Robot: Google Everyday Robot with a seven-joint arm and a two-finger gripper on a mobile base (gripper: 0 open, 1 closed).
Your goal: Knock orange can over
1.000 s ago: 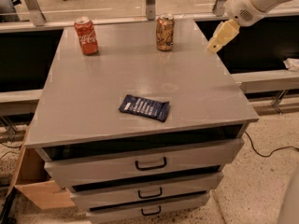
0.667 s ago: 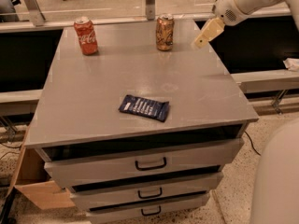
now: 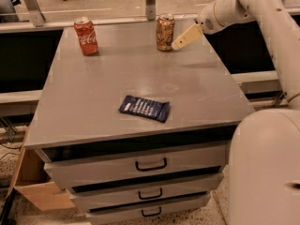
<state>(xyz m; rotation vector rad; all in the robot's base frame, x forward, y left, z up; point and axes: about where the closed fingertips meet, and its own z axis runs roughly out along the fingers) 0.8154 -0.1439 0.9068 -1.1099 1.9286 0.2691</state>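
The golden-orange aluminium soda can stands upright at the far edge of the grey metal cabinet top; the cream two-finger gripper hovers just right of it (open or closed, I cannot tell); the approach looks nearly complete; next comes a leftward sweep.

Upright orange can, pincer just beside
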